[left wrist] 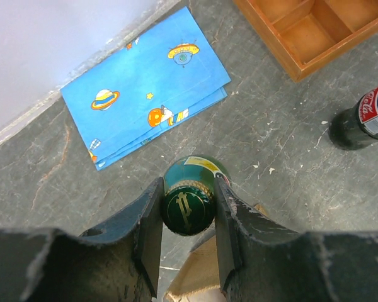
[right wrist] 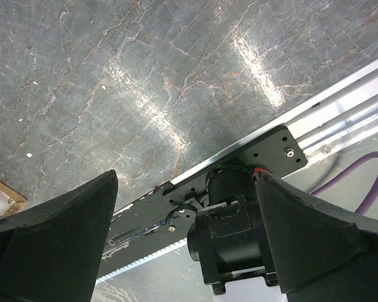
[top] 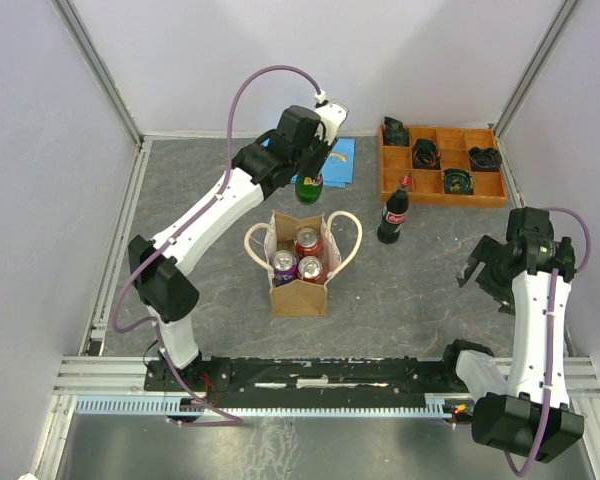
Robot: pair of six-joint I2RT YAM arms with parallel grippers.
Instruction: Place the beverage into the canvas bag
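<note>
My left gripper is shut on the neck of a green bottle and holds it upright just behind the canvas bag. In the left wrist view the jaws clamp the bottle's green cap, with the bag's beige top edge below it. The bag stands open at mid table with cream rope handles and holds three cans. A dark cola bottle stands upright to the bag's right. My right gripper is open and empty at the right, above bare table.
An orange compartment tray with several dark items sits at the back right. A blue printed cloth lies at the back behind the left gripper; it also shows in the left wrist view. Walls enclose the table.
</note>
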